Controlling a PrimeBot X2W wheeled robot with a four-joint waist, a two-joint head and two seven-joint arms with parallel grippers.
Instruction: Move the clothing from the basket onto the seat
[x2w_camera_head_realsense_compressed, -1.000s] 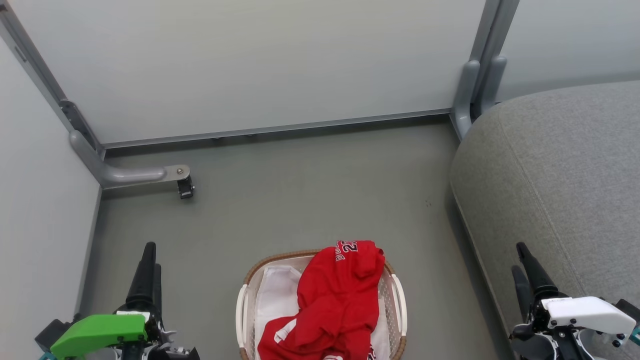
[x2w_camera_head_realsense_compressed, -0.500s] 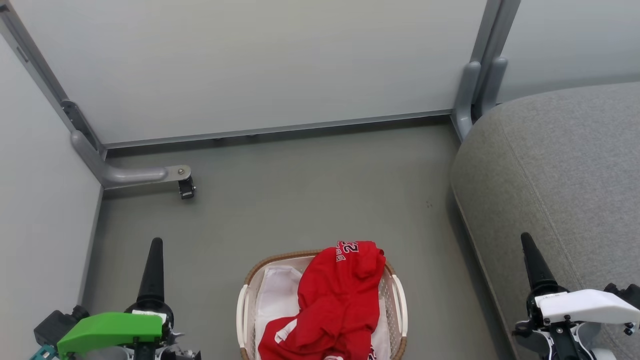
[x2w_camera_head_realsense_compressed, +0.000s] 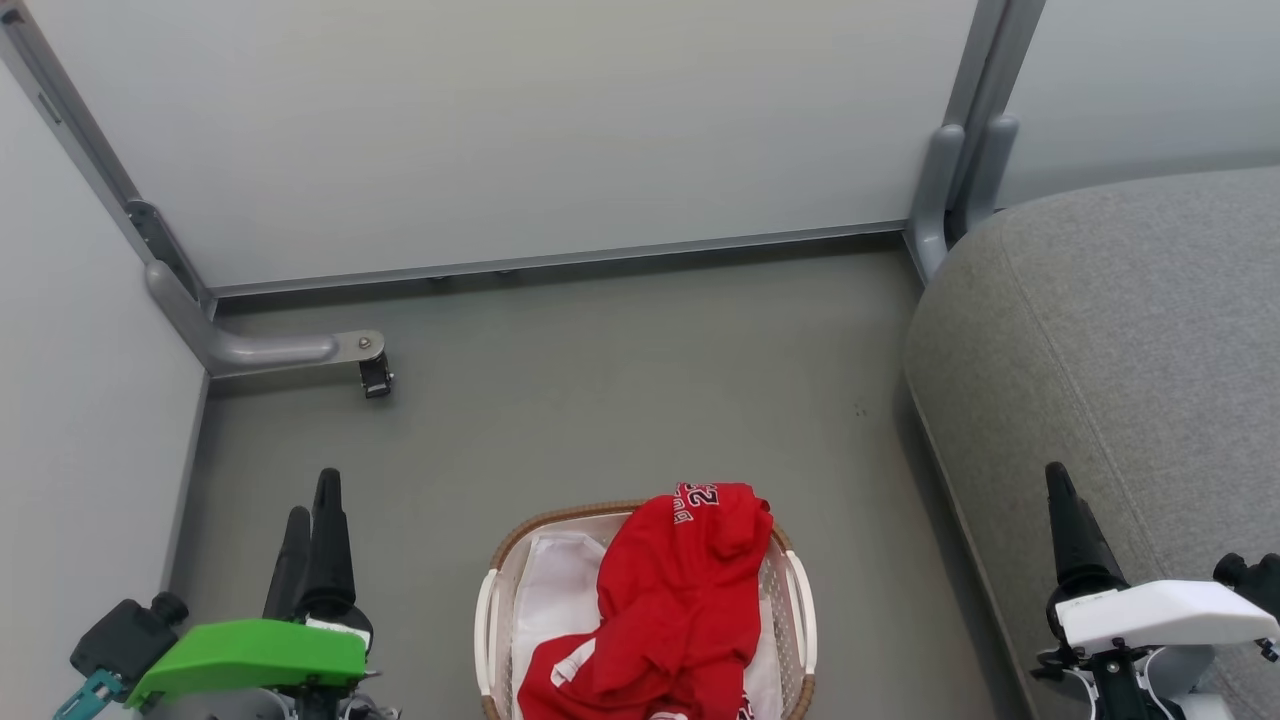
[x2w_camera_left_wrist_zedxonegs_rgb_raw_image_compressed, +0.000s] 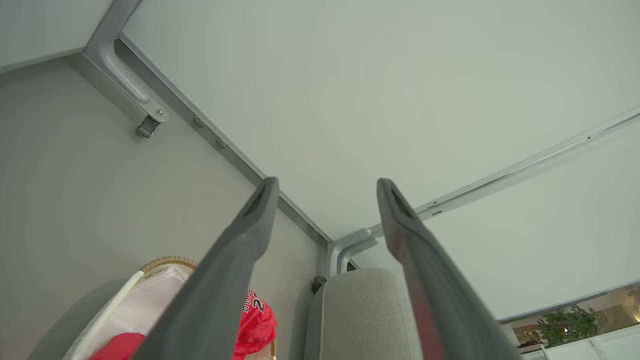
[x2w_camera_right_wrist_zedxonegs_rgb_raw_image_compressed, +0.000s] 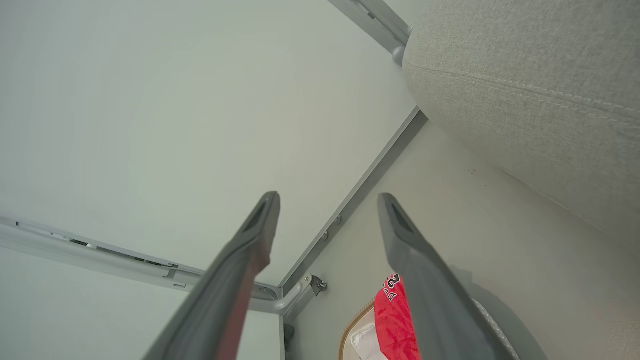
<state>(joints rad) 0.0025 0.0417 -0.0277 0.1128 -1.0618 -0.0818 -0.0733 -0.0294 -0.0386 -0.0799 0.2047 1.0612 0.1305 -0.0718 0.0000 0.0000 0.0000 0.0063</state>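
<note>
Red clothing (x2w_camera_head_realsense_compressed: 670, 600) lies heaped in the basket (x2w_camera_head_realsense_compressed: 487, 610) on the floor (x2w_camera_head_realsense_compressed: 620, 400), beside the bare grey seat (x2w_camera_head_realsense_compressed: 1120, 350). Over the last second the left end effector (x2w_camera_left_wrist_zedxonegs_rgb_raw_image_compressed: 327, 182) and right end effector (x2w_camera_right_wrist_zedxonegs_rgb_raw_image_compressed: 327, 197), both spread and empty, only rolled and edged forward; judged, no grasp has begun.

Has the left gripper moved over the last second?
Yes. In the head view the left gripper has shifted a little toward the basket, which has stayed put.
</note>
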